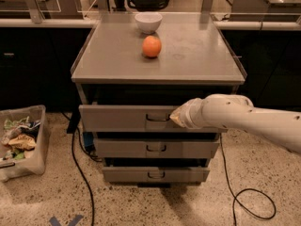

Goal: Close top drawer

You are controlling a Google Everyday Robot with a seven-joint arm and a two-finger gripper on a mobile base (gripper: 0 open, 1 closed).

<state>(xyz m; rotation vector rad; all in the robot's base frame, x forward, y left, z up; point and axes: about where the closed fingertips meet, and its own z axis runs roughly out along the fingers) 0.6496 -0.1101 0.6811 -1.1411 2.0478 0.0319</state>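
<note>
The gripper (pixel 175 117), closed, meets the stiff, probably smooth-sliding top drawer (pixel 120 118) beside its centre pull (pixel 157 117), the sensible place to push.

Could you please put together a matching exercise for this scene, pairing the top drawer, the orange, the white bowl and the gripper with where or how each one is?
Things:
1 top drawer
2 orange
3 white bowl
4 gripper

Descriptions:
A at the back edge of the cabinet top
B at the drawer front, just right of its pull
C sticking out, not yet shut
D mid cabinet top, in front of the bowl

Pairs: 1-C, 2-D, 3-A, 4-B
</note>
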